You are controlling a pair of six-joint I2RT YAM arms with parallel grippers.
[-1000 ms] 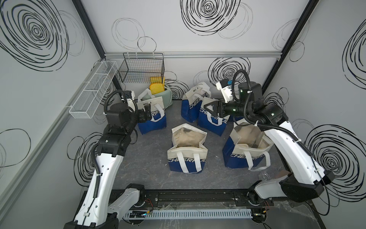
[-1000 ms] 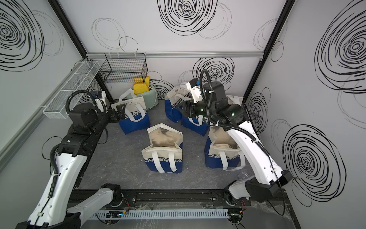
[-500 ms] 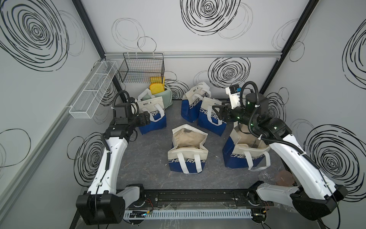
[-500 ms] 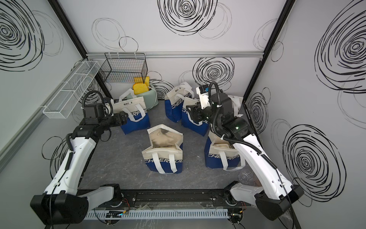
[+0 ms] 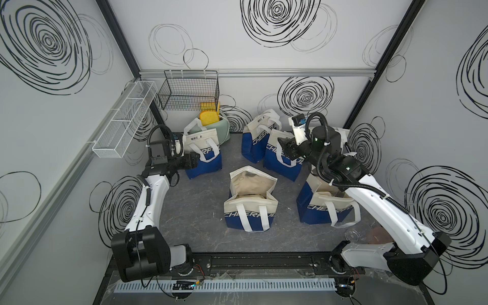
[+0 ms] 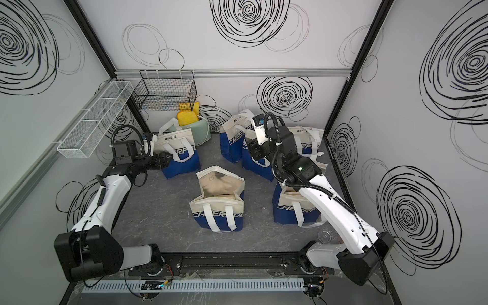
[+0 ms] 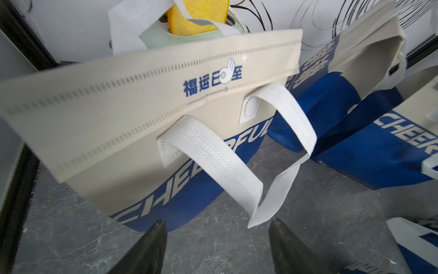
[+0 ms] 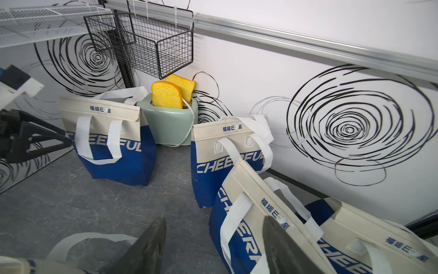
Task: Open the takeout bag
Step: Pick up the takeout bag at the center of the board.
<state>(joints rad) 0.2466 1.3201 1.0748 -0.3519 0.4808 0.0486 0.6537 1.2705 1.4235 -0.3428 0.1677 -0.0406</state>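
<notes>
Grey tabletop (image 5: 195, 211), swirl-marked walls (image 5: 258, 89). Left gripper (image 7: 216, 220): jaws apart, empty, aligned with handle (image 7: 213, 161) of bag (image 7: 142, 95), probably for a pull. Right gripper (image 8: 214, 218): jaws apart, empty, beside second bag (image 8: 251, 189), likely waiting.

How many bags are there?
6. Left bag by the left claw; two back bags; corner bag behind the right arm; two open bags in front. Others could be hidden.

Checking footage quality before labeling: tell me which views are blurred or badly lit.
Left wrist view: the closed bag is slightly smeared, the left gripper dark and soft. Right wrist view: sharp mid-frame, the wall swirl smears near the edge. Both top views: sharp, evenly lit.
</notes>
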